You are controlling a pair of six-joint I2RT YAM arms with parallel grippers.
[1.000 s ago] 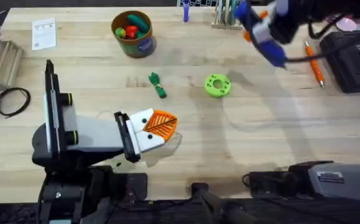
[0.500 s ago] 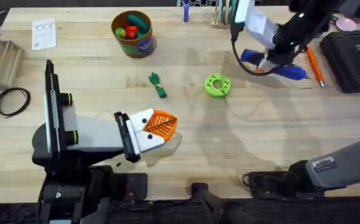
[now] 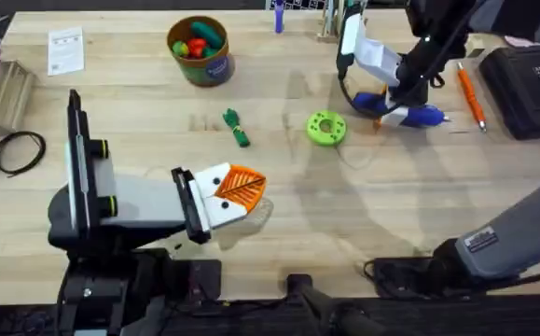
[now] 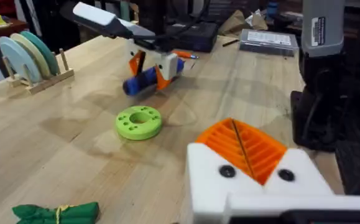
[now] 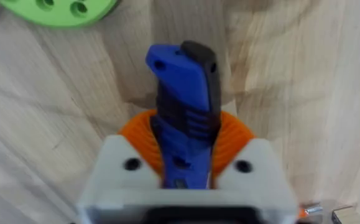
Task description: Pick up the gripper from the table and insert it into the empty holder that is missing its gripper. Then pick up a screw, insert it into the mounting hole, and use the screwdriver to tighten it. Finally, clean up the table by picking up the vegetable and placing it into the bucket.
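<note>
I am looking down on a pale wooden table [image 3: 279,215] with visible plank seams and fine grain. Along its far edge stand a paper card [image 3: 65,49] and a dark case, and a coiled black cable [image 3: 18,151] lies at its left edge; in the left wrist view, a rack of pastel discs [image 4: 30,59] sits at the back.

Since a second ago, my right gripper [image 3: 402,101] has come down from high near the camera to the table surface just right of the lime-green disc [image 3: 325,128]. Its orange ribbed pads pinch the screwdriver [image 3: 409,114], a blue pen-shaped tool with a dark band, which lies low over the wood beside the disc.

My left gripper [image 3: 237,191] has not moved. It rests near the table's middle, a white angular block carrying the orange ribbed gripper [image 3: 243,185]; its fingers are pressed together.

The vegetable [image 3: 236,128], dark green and leafy, lies flat between the disc and the bucket [image 3: 200,49], apart from both. The bucket is a round brown tub with a teal label, holding colourful toy vegetables. A thin orange stick [image 3: 470,95] lies by the case.
</note>
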